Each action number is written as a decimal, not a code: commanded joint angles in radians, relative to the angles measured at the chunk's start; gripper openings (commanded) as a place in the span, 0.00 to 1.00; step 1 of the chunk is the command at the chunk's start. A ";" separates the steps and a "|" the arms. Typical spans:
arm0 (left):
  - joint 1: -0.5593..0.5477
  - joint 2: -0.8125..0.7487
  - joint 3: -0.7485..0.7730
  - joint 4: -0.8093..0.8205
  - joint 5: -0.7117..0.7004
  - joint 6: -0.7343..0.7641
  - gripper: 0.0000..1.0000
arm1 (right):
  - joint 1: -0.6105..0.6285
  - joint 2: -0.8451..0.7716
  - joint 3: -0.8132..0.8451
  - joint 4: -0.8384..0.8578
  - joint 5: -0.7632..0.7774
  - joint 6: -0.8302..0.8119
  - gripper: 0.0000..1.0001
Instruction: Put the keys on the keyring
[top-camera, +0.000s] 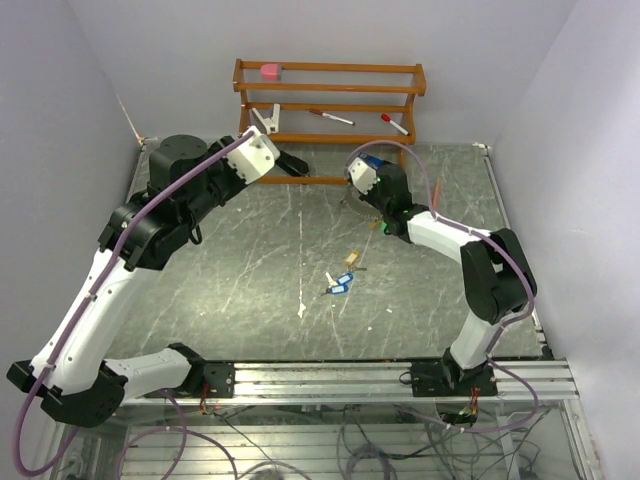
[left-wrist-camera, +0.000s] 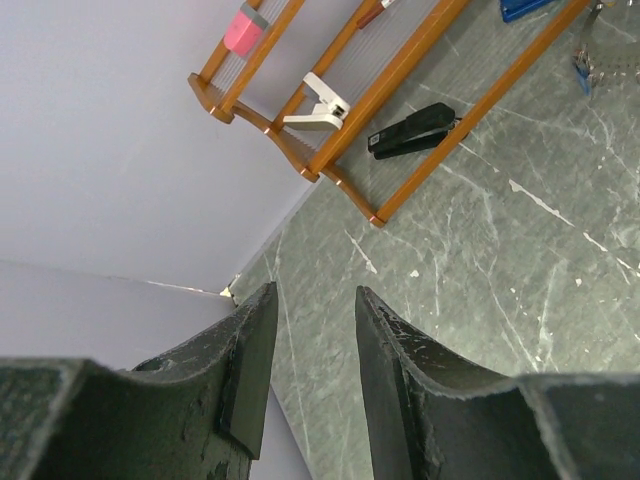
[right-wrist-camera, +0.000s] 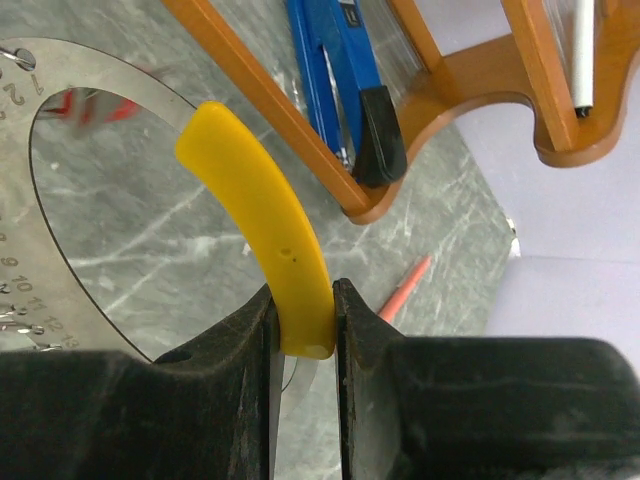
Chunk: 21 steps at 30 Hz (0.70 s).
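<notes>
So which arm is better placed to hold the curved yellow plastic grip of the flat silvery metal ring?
Right. The right gripper is shut on the ring's yellow grip; the left gripper is open, empty, near the wooden rack.

Keyring pinched by its yellow grip; blue-tagged keys (top-camera: 340, 284) loose.

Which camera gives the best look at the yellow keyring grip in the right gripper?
The right wrist view: the yellow grip fills mid-frame, pinched at its lower end by the right gripper. The top external view shows that gripper, but the grip is too small to make out. The left wrist view does not show it.
</notes>
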 joint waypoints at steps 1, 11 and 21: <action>0.013 -0.004 -0.007 0.032 0.020 -0.016 0.47 | 0.011 0.032 0.054 -0.008 -0.040 0.067 0.14; 0.020 -0.001 -0.022 0.043 0.039 -0.038 0.48 | -0.085 0.166 0.154 -0.114 0.101 0.203 0.31; 0.028 -0.001 -0.020 0.036 0.051 -0.053 0.52 | -0.143 0.104 0.173 -0.134 0.251 0.324 0.81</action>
